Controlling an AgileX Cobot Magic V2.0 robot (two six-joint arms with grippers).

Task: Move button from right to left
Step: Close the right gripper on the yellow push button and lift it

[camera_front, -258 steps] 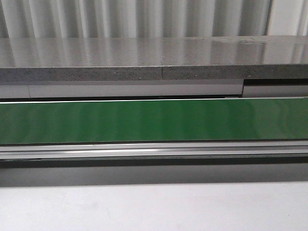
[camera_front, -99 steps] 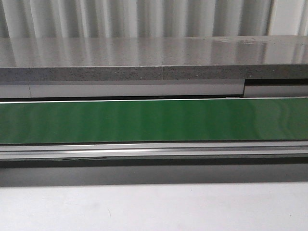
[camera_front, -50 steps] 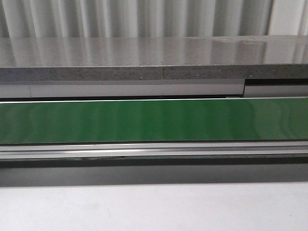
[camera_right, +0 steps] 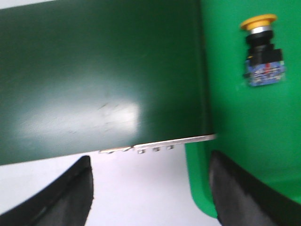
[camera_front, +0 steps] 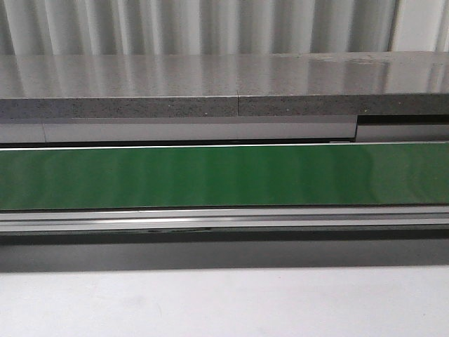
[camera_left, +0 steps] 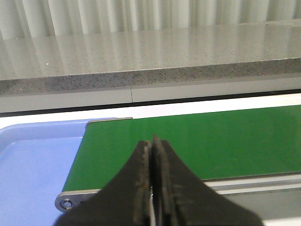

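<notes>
In the right wrist view the right hand hung released, its two dark fingers spread wide with nothing between them, above the pale worktop and the near edge of the dark green belt. Beyond the fingers, the button lay on its side in a bright green tray just beside the belt's end, yellow cap pointing away from the hand, black collar and blue base toward it. It was well apart from the fingertips and off to one side of the gap.

In the left wrist view the left hand was clenched on nothing, over the near rail of the belt, with a pale blue tray butting the belt's end. Past that ran a speckled grey ledge and a corrugated wall.

The front view showed only worktop, belt, ledge and wall; neither hand nor the button appeared there.

The likely trouble, as I judged it, was in the reach. The button was small and lying flat, so fingers closing on the round cap could squeeze it out sideways. A descent too near the tray wall could catch a finger on the rim. The right wrist picture was also blurred, which made the button's exact lie uncertain.
</notes>
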